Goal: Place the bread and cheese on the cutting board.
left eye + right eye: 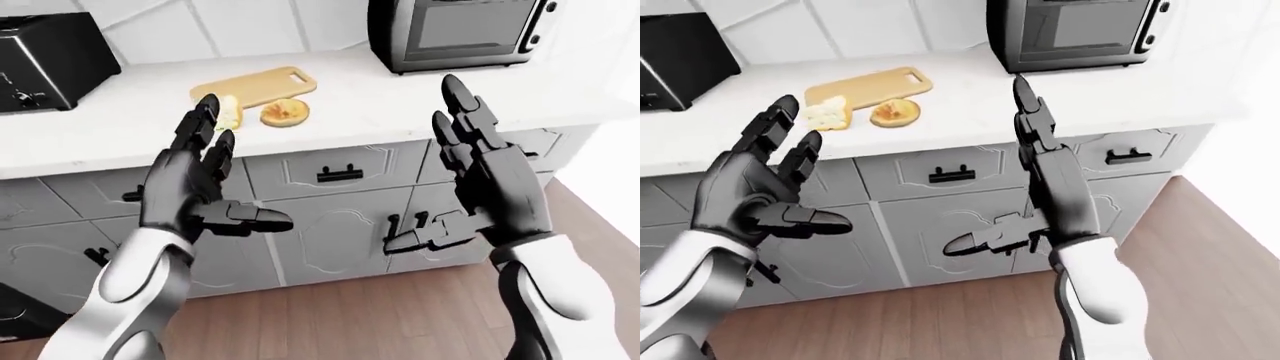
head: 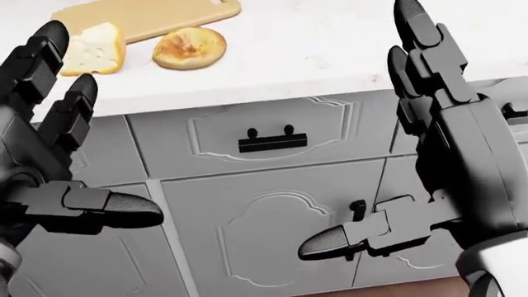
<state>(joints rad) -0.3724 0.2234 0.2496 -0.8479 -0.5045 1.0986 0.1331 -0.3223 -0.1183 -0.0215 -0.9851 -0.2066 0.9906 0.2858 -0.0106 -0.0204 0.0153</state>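
Cheese [image 2: 93, 48] and bread [image 2: 189, 47] lie side by side on the desk [image 2: 314, 43] in the head view's upper left, the cheese partly on the cutting board [image 2: 144, 17], the bread just below it. Both hands are splayed and empty. The left robot hand [image 2: 49, 154] sits nearer than the right robot hand [image 2: 429, 142]; the reach goes up-frame.

White counter [image 1: 970, 97] with cutting board [image 1: 872, 86], bread [image 1: 894, 112], cheese [image 1: 826, 114], microwave [image 1: 1080, 30], toaster [image 1: 680, 60].
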